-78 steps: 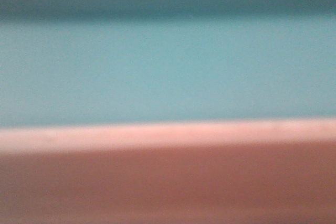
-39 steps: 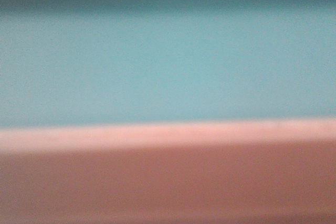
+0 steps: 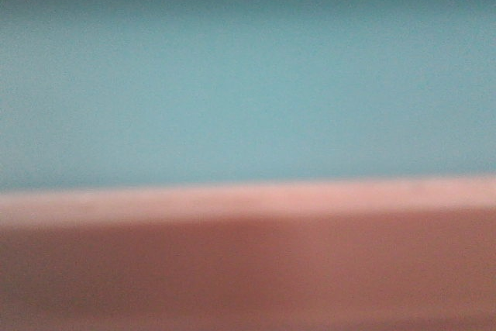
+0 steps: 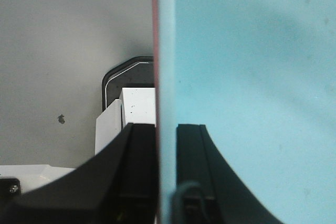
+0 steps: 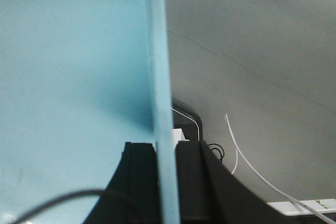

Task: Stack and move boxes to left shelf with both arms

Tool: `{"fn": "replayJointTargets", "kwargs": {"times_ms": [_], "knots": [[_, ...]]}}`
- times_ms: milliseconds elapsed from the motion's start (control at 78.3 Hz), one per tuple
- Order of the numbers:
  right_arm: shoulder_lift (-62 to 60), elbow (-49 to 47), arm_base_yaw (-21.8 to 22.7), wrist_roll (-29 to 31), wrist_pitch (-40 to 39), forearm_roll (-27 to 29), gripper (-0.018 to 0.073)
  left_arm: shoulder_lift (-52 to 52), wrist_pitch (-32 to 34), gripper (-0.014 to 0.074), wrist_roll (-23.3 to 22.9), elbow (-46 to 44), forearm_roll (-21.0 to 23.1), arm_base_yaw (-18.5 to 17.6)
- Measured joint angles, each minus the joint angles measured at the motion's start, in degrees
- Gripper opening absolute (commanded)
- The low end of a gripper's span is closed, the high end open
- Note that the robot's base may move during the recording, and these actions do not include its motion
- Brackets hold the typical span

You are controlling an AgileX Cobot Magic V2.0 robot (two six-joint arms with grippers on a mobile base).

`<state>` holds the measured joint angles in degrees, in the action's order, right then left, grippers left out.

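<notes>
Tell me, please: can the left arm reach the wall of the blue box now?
Yes, it seems so. In the left wrist view the left gripper already has one black finger on each side of the blue box wall, shut on it, with the pink box's edge alongside.

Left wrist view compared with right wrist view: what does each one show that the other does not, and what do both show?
Only the left wrist view shows the thin edge of the pink box outside the blue wall, and the left gripper. Only the right wrist view shows white cables over the grey floor, and the right gripper. Both show the blue box, its wall held between black fingers.
</notes>
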<state>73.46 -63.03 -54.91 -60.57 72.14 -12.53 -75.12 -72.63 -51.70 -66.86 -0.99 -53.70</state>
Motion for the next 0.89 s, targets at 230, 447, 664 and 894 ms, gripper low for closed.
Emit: {"fn": "replayJointTargets", "kwargs": {"times_ms": [230, 447, 664, 894], "knots": [[0.0, 0.0, 0.0, 0.0, 0.0, 0.0, 0.0057, 0.0, 0.0, -0.0003, 0.0, 0.0, 0.1, 0.0], [0.0, 0.0, 0.0, 0.0, 0.0, 0.0, 0.0057, 0.0, 0.0, -0.0003, 0.0, 0.0, 0.1, 0.0], [0.0, 0.0, 0.0, 0.0, 0.0, 0.0, 0.0057, 0.0, 0.0, -0.0003, 0.0, 0.0, 0.1, 0.0], [0.0, 0.0, 0.0, 0.0, 0.0, 0.0, 0.0057, 0.0, 0.0, -0.0003, 0.0, 0.0, 0.1, 0.0]]}}
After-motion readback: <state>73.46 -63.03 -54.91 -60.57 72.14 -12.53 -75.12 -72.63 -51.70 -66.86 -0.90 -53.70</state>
